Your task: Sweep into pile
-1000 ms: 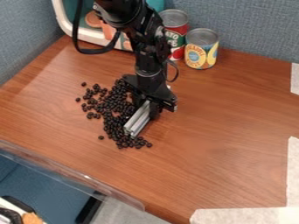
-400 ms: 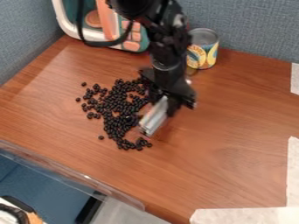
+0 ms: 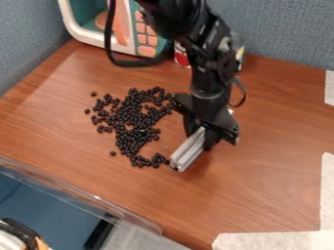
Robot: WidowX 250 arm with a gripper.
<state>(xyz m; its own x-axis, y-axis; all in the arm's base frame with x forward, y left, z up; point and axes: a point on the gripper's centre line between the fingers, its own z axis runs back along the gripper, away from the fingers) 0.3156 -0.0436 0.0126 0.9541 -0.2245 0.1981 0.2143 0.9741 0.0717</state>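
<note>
The gripper point(image 3: 201, 134) hangs over the middle of the wooden table, just right of the black beans, and is shut on a silvery-grey bar-like sweeping tool point(image 3: 188, 151) that slants down to the left. The tool's lower end is beside the lowest beans. Dark round beans point(image 3: 134, 119) lie in a loose, curved heap left of the gripper, denser in its middle, with a few strays at the left edge. The gripper hides part of the table behind it.
A toy microwave point(image 3: 98, 36) stands at the back left. Behind the arm are a red can point(image 3: 181, 56) and a yellow can point(image 3: 240, 54), both partly hidden. A clear plastic edge point(image 3: 85, 195) borders the front left; pale tape point(image 3: 274, 241) marks the front right.
The gripper and its tool have moved right and slightly toward the table's front, off the heap. Bare wood shows where they were, and a notch is visible in the heap's right side.
</note>
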